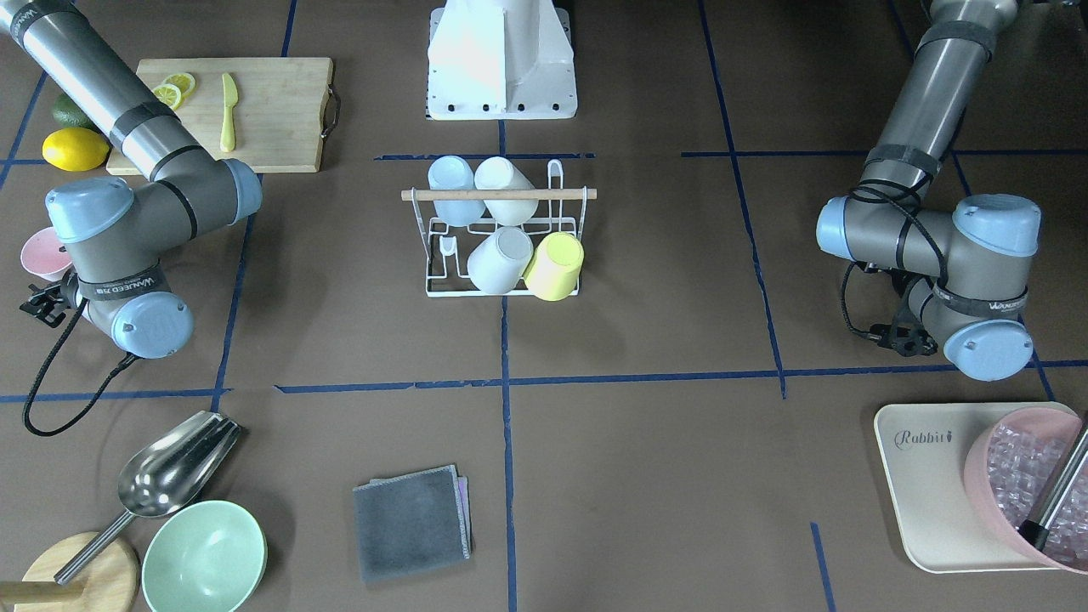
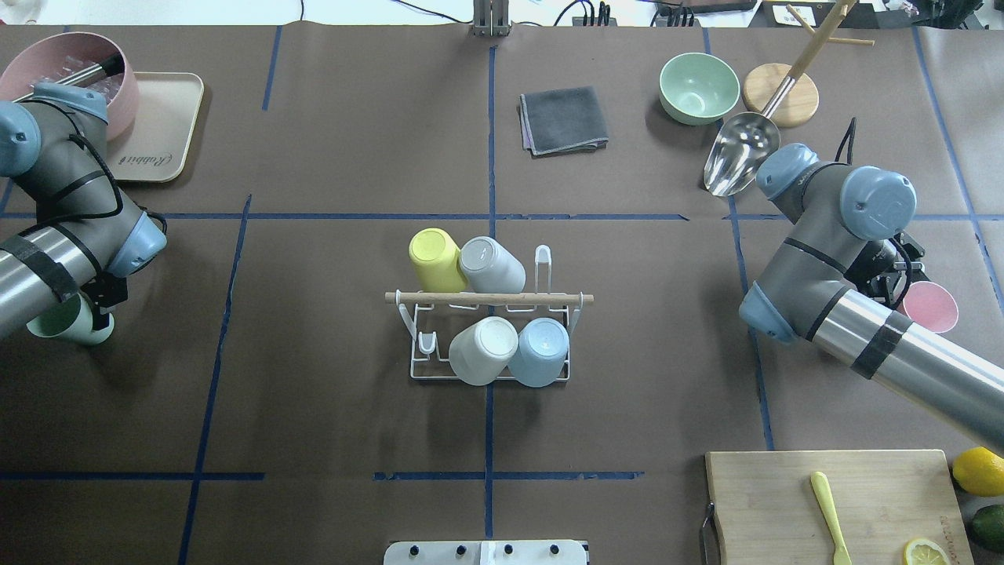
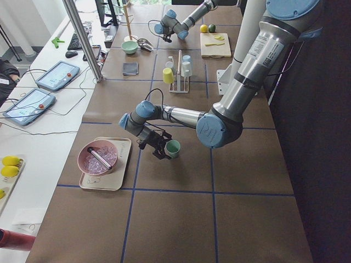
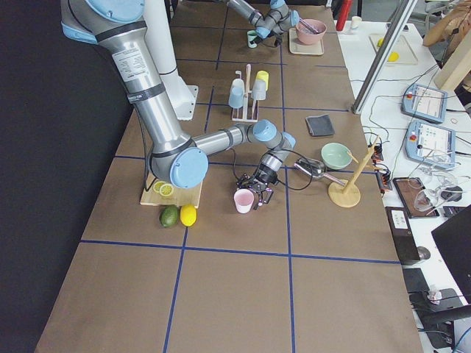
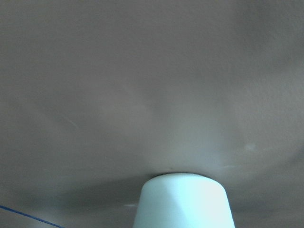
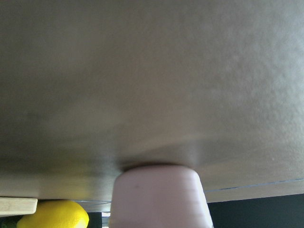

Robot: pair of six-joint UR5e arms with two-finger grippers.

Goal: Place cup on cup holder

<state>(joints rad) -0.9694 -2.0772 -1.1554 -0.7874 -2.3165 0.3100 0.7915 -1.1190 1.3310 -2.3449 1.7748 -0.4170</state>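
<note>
Status: cup holder (image 2: 549,297) sits mid-desk (image 2: 314,392) with four cups on its prongs. Yellow cup (image 2: 434,259) and grey cup (image 2: 492,265) are on the row away from the robot, white cup (image 2: 482,351) and light-blue cup (image 2: 541,351) on the row toward it.

Mint-green cup (image 2: 74,328) is well off the holder's robot-left side, with the left jaws right at it. Left wrist view shows the cup close and dead ahead but no fingers; they're wide apart, not clamped.

Pink cup (image 2: 931,306) stands upright on the desk, well off the holder's robot-right side, with the right jaws just beside it. Again, the jaws are wide open.
</note>
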